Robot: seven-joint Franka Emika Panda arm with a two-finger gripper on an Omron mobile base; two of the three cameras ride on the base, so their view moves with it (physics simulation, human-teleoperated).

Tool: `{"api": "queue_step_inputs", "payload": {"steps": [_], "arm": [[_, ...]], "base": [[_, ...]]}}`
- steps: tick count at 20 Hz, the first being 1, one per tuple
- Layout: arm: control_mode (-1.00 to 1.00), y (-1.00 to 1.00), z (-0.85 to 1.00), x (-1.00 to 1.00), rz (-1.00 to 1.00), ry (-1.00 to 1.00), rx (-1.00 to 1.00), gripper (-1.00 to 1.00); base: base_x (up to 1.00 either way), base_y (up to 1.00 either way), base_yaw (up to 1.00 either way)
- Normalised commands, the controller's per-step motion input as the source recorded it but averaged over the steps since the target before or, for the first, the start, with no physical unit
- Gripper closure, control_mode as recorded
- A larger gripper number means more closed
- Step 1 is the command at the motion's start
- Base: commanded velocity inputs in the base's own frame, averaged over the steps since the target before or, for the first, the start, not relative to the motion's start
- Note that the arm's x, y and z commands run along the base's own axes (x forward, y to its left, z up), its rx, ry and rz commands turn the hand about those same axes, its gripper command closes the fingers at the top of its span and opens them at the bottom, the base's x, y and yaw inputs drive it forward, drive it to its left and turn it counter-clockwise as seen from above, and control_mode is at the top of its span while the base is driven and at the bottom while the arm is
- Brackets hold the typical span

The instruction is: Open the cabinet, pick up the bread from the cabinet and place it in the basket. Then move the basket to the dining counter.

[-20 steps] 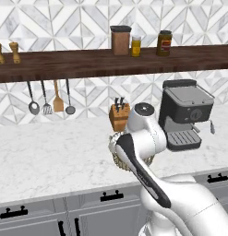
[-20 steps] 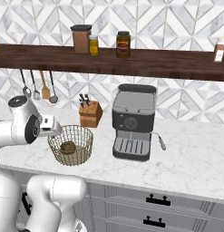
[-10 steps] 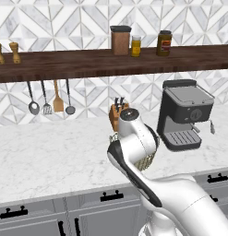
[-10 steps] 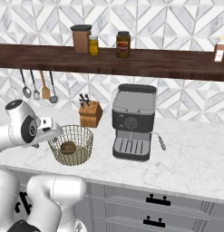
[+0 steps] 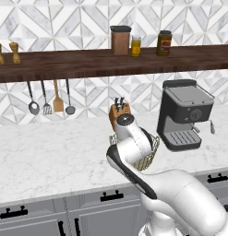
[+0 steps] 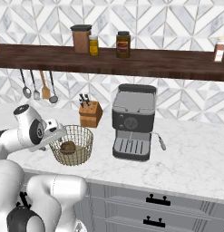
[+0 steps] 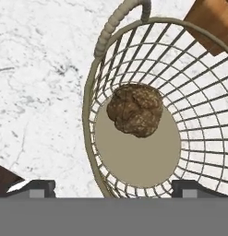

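Note:
The bread (image 7: 135, 109), a lumpy dark-brown roll, lies on the beige bottom of the tan wire basket (image 7: 134, 50). The basket (image 6: 82, 138) stands on the marble counter in front of the knife block, with the bread (image 6: 67, 147) showing through its wires. My gripper (image 7: 115, 186) hangs open just above the basket's near-left rim, one fingertip (image 7: 37, 186) outside the rim and the other over the inside. In the right base view the gripper (image 6: 58, 136) is at the basket's left edge. From the left base view my arm hides most of the basket (image 5: 152, 150). The dining counter is out of view.
A wooden knife block (image 6: 90, 115) stands just behind the basket and a black coffee machine (image 6: 133, 122) to its right. Utensils (image 5: 48, 99) hang on the wall under a dark shelf with jars (image 5: 121, 40). Grey black-handled cabinet doors (image 5: 111, 203) below the counter are shut.
My hand has sunk and shifted a little closer to the basket's left rim. The jaws stay open; basket and bread have not moved.

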Motion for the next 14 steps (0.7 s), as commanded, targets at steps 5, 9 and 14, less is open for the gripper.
{"api": "queue_step_inputs", "payload": {"steps": [5,9,14], "arm": [[-1.0,0.0,-0.37,0.0,0.15,0.08,-0.05,-1.0],[-1.0,0.0,-0.23,0.03,0.14,0.05,-0.02,-1.0],[-1.0,-0.01,-0.23,0.0,0.14,0.01,-0.03,-1.0]], "base": [[0.0,0.0,0.0],[0.0,0.0,0.0],[0.0,0.0,0.0]]}}
